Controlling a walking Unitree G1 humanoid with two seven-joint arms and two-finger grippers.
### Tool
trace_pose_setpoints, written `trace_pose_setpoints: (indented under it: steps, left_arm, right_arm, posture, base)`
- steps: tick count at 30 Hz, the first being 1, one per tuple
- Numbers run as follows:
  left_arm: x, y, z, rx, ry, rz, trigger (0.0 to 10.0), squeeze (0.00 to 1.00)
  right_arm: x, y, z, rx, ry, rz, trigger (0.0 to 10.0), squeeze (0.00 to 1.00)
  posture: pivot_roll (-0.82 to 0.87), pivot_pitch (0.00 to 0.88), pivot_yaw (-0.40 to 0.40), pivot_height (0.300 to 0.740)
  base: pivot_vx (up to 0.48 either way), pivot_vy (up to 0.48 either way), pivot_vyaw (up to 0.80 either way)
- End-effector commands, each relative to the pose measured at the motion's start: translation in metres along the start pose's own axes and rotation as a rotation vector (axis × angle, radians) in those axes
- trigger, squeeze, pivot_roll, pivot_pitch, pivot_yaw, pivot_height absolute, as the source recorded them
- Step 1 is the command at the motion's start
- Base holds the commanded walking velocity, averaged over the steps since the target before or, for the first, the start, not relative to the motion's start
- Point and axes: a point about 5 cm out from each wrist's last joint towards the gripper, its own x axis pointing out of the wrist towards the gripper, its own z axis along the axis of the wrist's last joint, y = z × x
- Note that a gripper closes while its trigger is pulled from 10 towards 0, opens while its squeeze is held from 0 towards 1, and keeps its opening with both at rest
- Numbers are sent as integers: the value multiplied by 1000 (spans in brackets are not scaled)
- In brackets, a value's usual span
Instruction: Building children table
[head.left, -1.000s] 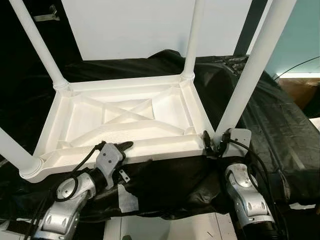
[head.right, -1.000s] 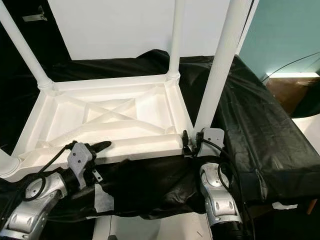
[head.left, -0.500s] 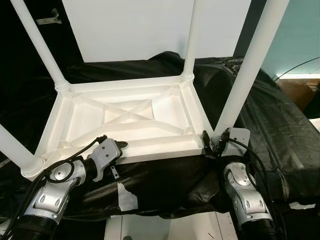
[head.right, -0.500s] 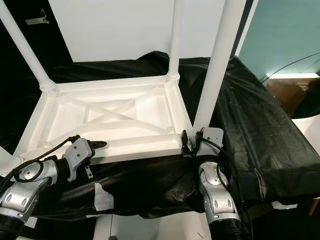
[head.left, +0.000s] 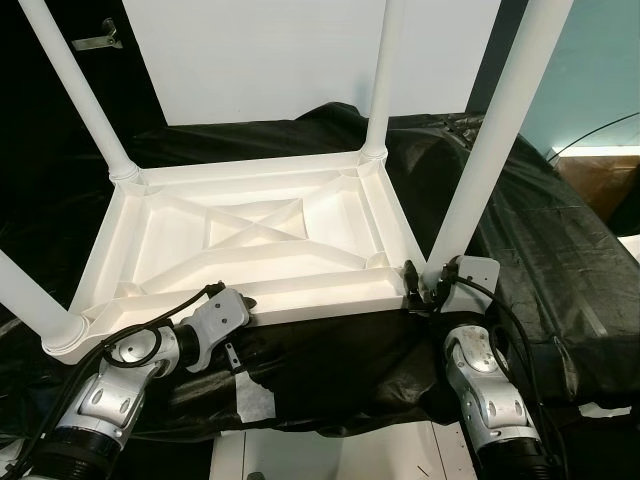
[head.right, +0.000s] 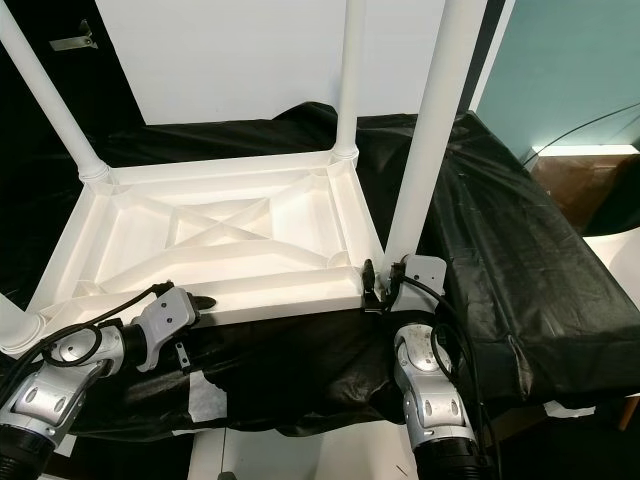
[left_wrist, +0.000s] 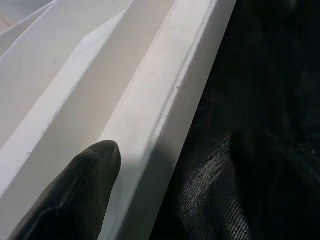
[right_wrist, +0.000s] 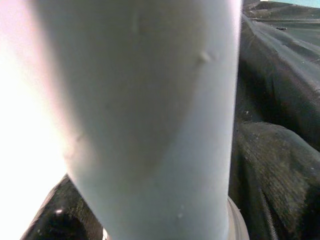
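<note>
Both grippers, left gripper (head.left: 243, 303) and right gripper (head.left: 418, 290), meet the upturned table's (head.left: 300, 290) near edge.

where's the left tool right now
In the head views the left tool sits low on the robot's left, at the near rim of the upturned white plastic table, one black finger lying on that rim above the black cloth.

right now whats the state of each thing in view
table top: upside down on the black cloth, four legs fitted.
near right leg: upright in its corner socket.
left gripper: at the near rim, one finger on it.
right gripper: at the near right leg's base.
black cloth: draped, wrinkled.
</note>
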Motion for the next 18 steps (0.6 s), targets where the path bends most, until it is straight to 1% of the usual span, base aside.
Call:
trace_pose_setpoints:
  steps: [1, 2, 4, 6, 7, 8, 10, 15, 18]
  left_arm:
    - [4, -4, -7, -15, 33, -6, 10000, 0]
    - [4, -5, -7, -18, 32, -7, 10000, 0]
    - [4, -5, -7, -18, 32, -7, 10000, 0]
    - [5, -6, -8, -23, 31, -7, 10000, 0]
    - [5, -6, -8, -24, 31, -7, 10000, 0]
    - [5, -6, -8, -24, 31, -7, 10000, 0]
    - [5, -7, -9, -26, 32, -7, 10000, 0]
    - [6, -9, -9, -22, 27, -10, 10000, 0]
    - [7, -9, -10, -23, 26, -9, 10000, 0]
  right_arm:
    - [-3, 0, -11, -8, 49, -4, 10000, 0]
    - [-3, 1, -8, -37, 29, 7, 10000, 0]
    - [-3, 1, -8, -37, 29, 7, 10000, 0]
    - [-2, 7, 6, -148, -53, 42, 10000, 0]
    - [-2, 8, 11, -184, -81, 51, 10000, 0]
    - [-2, 8, 11, -184, -81, 51, 10000, 0]
    - [-1, 12, 17, -229, -114, 68, 10000, 0]
    - [-1, 16, 27, -210, -157, 94, 10000, 0]
    - [0, 18, 32, -221, -176, 99, 10000, 0]
  posture:
    - [14, 30, 9, 740]
    - [14, 30, 9, 740]
    - [14, 30, 9, 740]
    - [13, 33, 8, 740]
    - [13, 33, 8, 740]
    - [13, 33, 8, 740]
    - [12, 35, 9, 740]
    - [10, 37, 9, 740]
    - [9, 34, 9, 740]
  base:
    - [0, 0, 0]
    - [0, 0, 0]
    - [0, 0, 0]
    - [0, 0, 0]
    - [0, 0, 0]
    - [0, 0, 0]
    - [0, 0, 0]
    - [0, 0, 0]
    - [0, 0, 0]
